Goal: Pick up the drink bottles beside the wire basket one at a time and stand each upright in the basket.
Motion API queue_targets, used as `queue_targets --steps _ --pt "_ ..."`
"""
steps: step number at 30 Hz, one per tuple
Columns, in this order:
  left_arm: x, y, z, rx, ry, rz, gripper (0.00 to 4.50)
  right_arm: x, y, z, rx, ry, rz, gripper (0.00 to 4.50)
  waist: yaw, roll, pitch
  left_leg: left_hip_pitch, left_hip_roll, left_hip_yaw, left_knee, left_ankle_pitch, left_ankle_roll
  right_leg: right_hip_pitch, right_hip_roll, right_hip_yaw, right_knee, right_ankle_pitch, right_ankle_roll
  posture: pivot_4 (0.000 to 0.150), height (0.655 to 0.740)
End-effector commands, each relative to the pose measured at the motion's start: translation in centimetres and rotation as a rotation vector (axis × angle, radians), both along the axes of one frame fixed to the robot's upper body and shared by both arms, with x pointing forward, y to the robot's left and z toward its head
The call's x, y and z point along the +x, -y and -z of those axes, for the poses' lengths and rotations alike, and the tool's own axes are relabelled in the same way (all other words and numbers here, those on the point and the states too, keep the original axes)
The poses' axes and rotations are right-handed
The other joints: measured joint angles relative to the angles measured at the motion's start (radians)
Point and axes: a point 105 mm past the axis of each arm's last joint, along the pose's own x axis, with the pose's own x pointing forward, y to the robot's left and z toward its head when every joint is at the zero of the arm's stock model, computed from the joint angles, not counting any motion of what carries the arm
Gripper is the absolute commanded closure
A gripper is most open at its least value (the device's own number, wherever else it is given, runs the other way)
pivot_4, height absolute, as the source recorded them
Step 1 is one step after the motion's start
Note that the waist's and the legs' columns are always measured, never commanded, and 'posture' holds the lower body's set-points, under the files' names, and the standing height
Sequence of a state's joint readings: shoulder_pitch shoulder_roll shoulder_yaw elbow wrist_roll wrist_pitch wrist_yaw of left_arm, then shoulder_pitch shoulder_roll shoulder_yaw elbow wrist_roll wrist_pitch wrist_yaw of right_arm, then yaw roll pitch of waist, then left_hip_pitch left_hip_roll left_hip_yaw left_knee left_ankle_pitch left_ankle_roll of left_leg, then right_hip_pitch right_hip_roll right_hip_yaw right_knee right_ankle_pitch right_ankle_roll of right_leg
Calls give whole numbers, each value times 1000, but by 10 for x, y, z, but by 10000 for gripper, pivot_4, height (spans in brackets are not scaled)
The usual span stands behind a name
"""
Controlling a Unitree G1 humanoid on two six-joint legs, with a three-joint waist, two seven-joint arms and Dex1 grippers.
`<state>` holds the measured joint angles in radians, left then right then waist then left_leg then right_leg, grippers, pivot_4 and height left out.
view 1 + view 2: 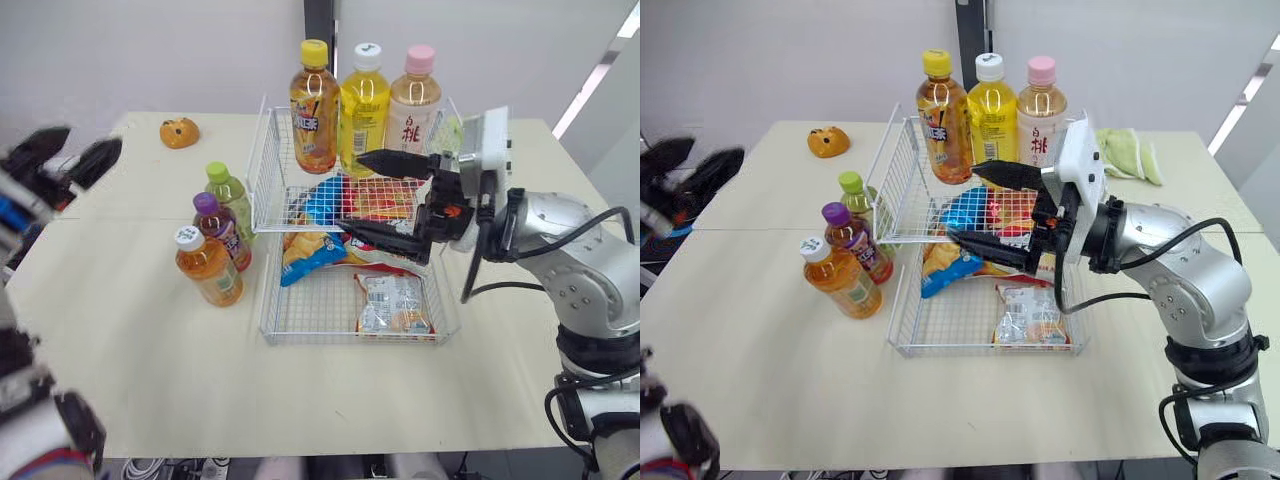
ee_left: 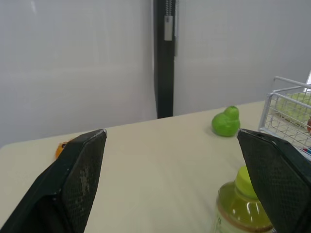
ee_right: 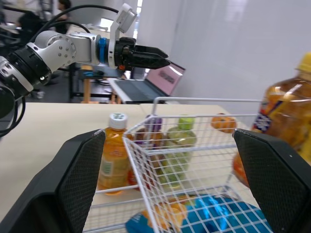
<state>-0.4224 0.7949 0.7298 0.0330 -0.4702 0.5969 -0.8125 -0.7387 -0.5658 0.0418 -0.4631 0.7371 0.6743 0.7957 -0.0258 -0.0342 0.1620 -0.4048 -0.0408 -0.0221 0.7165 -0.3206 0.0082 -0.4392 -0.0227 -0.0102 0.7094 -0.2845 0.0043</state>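
A white wire basket (image 1: 268,300) sits mid-table. At its far end stand three bottles: an amber one with a yellow cap (image 1: 314,105), a yellow one (image 1: 364,105) and a pink-capped one (image 1: 413,100). Left of the basket, three more stand upright on the table: green-capped (image 1: 228,195), purple-capped (image 1: 220,230) and an orange drink with a white cap (image 1: 205,265). My right gripper (image 1: 348,190) hovers open and empty over the basket's middle. Off the table's left edge, my left gripper (image 1: 92,140) is open and empty, well clear of the bottles.
Snack packets (image 1: 395,303) and a blue chip bag (image 1: 310,250) lie on the basket floor. An orange toy (image 1: 180,132) rests at the far left of the table and a green cloth (image 1: 1130,152) at the far right. A green pear-shaped object (image 2: 226,122) sits behind the basket.
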Motion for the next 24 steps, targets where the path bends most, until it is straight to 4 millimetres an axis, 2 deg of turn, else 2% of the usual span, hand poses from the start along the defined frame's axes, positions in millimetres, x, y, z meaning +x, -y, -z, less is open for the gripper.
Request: queue_targets --steps 1,3,8,14,17,19,24 --pt "-43 0 11 4 28 -67 367 -7 -5 -9 10 45 -105 0 5 0 0 1 0 0 0 0 0 1 0 0 -1 0 0 1500 7400" --pt "-62 0 27 -36 16 -120 367 -4 -8 -9 5 58 -128 0 9 -1 -1 3 0 -1 -1 0 0 4 0 -1 -2 0 0 1500 7400" --pt "-91 12 51 -56 -15 -170 367 1 -11 -11 12 70 -162 0 31 0 -1 13 1 -3 -2 -1 1 19 0 -3 -9 0 0 1500 7400" --pt "-108 29 53 -89 20 -114 367 1 -12 -12 -1 70 -188 0 34 1 -1 23 1 -3 -4 -3 4 29 0 -3 -12 0 -1 1500 7400" --pt "-119 43 57 -90 -24 -54 367 0 -10 -11 -13 63 -188 0 26 1 -1 24 1 -3 -5 -3 4 29 0 -3 -12 0 -1 1500 7400" --pt "-122 49 60 -63 -52 -33 367 -1 -10 -10 -19 60 -186 0 24 2 0 24 1 -3 -6 -3 4 29 0 -3 -13 0 -1 1500 7400" --pt "-105 71 60 -30 -65 60 367 1 -10 -10 -20 60 -164 0 31 4 1 24 1 -4 -6 -3 5 30 0 -4 -13 0 -1 1500 7400"
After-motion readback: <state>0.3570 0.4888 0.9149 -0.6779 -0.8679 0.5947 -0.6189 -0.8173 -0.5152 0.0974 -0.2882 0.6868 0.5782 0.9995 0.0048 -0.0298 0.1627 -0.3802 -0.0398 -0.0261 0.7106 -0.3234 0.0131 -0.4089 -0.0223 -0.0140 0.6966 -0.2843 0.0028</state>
